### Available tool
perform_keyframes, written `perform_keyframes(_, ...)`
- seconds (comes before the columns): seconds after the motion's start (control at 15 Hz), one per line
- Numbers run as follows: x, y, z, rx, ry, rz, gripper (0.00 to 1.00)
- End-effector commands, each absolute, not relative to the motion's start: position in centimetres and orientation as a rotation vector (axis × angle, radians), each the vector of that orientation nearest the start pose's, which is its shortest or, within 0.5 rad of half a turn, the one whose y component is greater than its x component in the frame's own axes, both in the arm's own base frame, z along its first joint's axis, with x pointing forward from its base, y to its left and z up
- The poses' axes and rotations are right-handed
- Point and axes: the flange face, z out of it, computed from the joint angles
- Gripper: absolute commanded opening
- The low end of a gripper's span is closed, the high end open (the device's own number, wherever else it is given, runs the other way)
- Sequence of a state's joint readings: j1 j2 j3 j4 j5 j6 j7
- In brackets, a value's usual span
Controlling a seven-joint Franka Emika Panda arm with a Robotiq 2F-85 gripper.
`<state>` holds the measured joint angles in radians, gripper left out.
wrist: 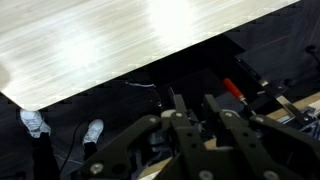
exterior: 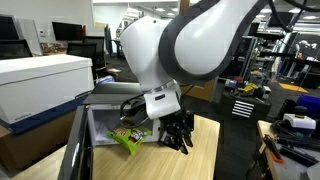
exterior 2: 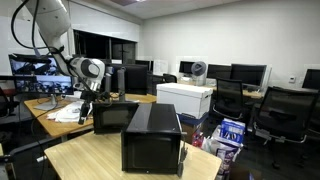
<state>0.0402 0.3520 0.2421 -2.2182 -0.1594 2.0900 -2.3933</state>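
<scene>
My gripper (exterior: 180,135) hangs from the big white arm, just above a light wooden table (exterior: 206,152). In the wrist view the black fingers (wrist: 181,108) stand a narrow gap apart with nothing between them, so my gripper (wrist: 197,106) is slightly open. The nearest thing is a green packet (exterior: 125,140) lying at the mouth of an open black microwave beside the gripper; they do not touch. In an exterior view the gripper (exterior 2: 88,108) hangs over a cluttered desk at the left. The wrist view looks past the edge of the wooden tabletop (wrist: 120,40) down to a dark floor.
A large white box (exterior: 40,85) stands close beside the arm. A black box-shaped appliance (exterior 2: 150,135) sits on the near table, with the same white box (exterior 2: 185,98) behind it. White shoes (wrist: 35,122) and a red-handled tool (wrist: 235,90) show below the table edge. Monitors and office chairs surround.
</scene>
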Motion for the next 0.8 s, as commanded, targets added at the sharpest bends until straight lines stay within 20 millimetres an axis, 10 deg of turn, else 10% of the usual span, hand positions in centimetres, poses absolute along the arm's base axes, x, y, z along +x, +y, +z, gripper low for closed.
perform_keyframes(0.0,47.6,13.5,19.2,0.606,3.446,-0.459,0.52)
perform_keyframes(0.47,48.3,16.7,16.0,0.660,3.366,-0.099,0.94)
perform_keyframes(0.73,48.7,18.2,13.1,0.690,3.298,0.007,1.00)
